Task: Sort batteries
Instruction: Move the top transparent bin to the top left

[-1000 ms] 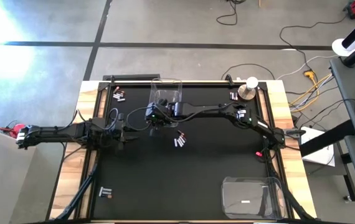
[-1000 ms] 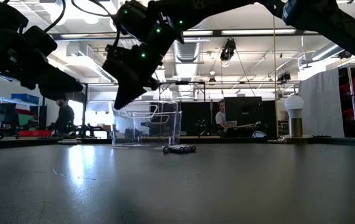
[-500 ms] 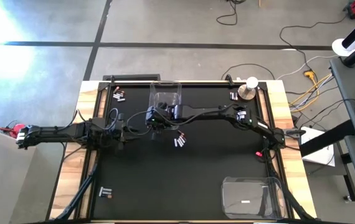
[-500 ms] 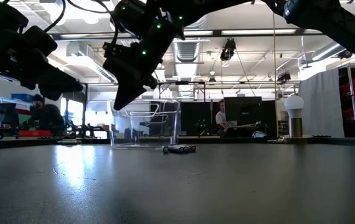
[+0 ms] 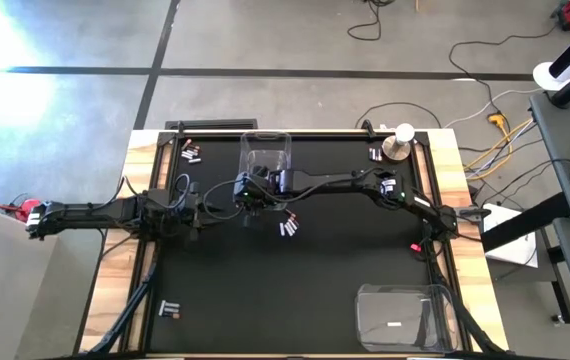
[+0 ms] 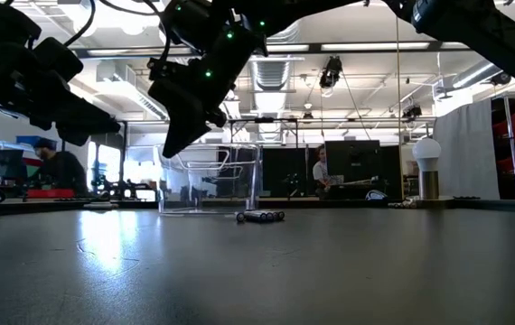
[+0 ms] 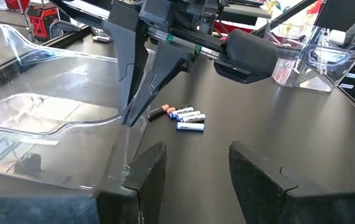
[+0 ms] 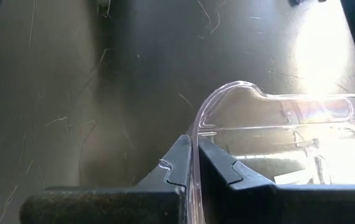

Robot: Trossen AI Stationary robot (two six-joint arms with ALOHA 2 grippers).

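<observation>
A clear plastic bin (image 5: 267, 150) (image 6: 212, 176) stands on the black mat near the table's far edge, its bottom on the mat. My right gripper (image 5: 248, 190) (image 8: 194, 158) reaches across from the right and is shut on this bin's rim. A small cluster of batteries (image 5: 287, 226) (image 6: 259, 216) (image 7: 184, 118), white ones and dark ones with copper ends, lies on the mat just right of the gripper. My left gripper (image 5: 203, 210) (image 7: 190, 162) hovers open to the left of the bin, touching nothing. My right gripper pinches the clear bin's wall at its rim (image 8: 195, 134), at the near left corner, with one finger inside the bin and one outside. The fingers (image 6: 174, 144) come from above, slanting down. The bin's bottom rests on the mat.
More batteries lie at the far left (image 5: 191, 152), the far right (image 5: 376, 153) and the near left (image 5: 170, 310). A second clear bin (image 5: 405, 315) sits at the near right corner. A white ball on a stand (image 5: 401, 140) stands far right. Wooden borders frame the mat.
My right gripper has edged a little toward the table's left, keeping its hold. The clear bin has slid slightly leftward along the mat with it. The batteries have stayed where they were.
</observation>
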